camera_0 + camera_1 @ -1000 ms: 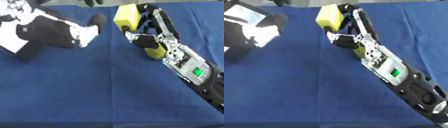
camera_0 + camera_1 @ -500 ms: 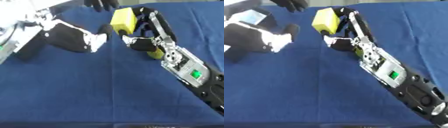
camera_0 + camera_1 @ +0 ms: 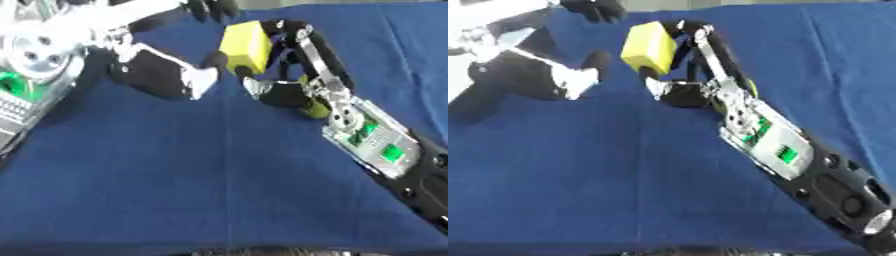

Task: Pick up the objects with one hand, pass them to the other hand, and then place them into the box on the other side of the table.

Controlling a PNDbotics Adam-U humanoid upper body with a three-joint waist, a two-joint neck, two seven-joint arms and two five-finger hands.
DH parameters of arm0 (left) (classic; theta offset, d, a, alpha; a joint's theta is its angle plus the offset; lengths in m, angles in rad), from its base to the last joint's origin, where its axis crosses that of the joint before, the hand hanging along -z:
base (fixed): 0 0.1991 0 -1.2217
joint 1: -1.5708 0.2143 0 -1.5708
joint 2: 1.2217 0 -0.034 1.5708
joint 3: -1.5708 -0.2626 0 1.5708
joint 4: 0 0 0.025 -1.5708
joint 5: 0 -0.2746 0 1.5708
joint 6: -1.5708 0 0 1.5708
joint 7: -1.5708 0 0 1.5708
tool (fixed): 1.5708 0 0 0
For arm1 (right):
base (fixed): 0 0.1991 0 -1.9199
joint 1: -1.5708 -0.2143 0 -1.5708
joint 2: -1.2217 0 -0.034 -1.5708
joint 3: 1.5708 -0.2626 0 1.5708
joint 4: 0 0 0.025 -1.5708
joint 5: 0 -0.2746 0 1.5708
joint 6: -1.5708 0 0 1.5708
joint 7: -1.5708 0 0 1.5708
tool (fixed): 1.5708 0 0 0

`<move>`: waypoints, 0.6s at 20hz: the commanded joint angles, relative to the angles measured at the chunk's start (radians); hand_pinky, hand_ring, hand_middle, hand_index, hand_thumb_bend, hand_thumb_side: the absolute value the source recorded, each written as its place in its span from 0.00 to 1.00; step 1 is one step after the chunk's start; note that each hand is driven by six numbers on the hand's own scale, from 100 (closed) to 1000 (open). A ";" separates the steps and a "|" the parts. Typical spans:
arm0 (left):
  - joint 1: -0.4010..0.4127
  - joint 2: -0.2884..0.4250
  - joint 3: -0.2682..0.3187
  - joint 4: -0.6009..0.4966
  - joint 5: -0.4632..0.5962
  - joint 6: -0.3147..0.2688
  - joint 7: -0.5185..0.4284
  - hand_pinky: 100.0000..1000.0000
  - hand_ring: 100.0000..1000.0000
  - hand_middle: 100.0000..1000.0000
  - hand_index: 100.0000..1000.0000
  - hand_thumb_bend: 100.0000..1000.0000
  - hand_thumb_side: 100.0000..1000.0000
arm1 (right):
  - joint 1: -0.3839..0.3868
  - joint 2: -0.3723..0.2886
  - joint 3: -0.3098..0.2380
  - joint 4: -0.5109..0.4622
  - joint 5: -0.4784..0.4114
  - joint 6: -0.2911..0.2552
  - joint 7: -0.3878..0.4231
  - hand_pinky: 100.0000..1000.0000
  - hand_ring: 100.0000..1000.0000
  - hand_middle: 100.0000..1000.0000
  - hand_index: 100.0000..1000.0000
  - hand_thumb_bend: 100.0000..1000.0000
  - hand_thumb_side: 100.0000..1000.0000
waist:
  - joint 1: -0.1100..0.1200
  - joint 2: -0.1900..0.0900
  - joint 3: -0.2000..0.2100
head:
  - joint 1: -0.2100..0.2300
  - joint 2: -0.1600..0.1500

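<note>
The right hand (image 3: 689, 75) pinches a yellow block (image 3: 647, 47) between fingers and thumb. The left hand (image 3: 175, 75) is just beside it, fingers spread, above the blue desk (image 3: 175, 190).

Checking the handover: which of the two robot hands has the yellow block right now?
The right robot hand, reaching from the right, holds the yellow block. The left robot hand is close beside it but not gripping.

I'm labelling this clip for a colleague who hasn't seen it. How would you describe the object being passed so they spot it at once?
Start at the blue tablecloth and follow the right arm up to the right hand, whose fingers curl round a yellow block, with the left hand close beside it. It is the only bright yellow boxy thing among black and silver parts.
</note>
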 commanded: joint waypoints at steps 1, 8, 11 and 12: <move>-0.014 -0.003 0.005 0.011 -0.055 -0.021 0.002 0.90 0.81 0.76 0.86 0.00 0.19 | -0.007 -0.016 0.000 -0.015 0.008 -0.013 0.003 0.12 0.40 0.45 0.50 0.00 0.00 | -0.001 -0.013 -0.001 | 0.006 0.005; -0.010 -0.010 -0.002 0.019 -0.122 -0.049 -0.030 0.92 0.83 0.75 0.85 0.05 0.29 | -0.004 -0.013 0.011 -0.015 0.023 -0.017 0.017 0.12 0.40 0.45 0.50 0.00 0.00 | -0.002 -0.010 -0.003 | 0.011 0.005; -0.009 -0.010 -0.001 0.021 -0.136 -0.059 -0.051 0.93 0.82 0.72 0.83 0.03 0.44 | -0.003 -0.014 0.017 -0.015 0.032 -0.018 0.023 0.12 0.40 0.45 0.50 0.00 0.00 | -0.002 -0.009 -0.005 | 0.013 0.005; -0.008 -0.011 -0.001 0.023 -0.140 -0.062 -0.060 0.93 0.82 0.72 0.82 0.02 0.51 | -0.003 -0.013 0.019 -0.015 0.036 -0.018 0.026 0.12 0.40 0.45 0.50 0.00 0.00 | -0.002 -0.009 -0.005 | 0.013 0.005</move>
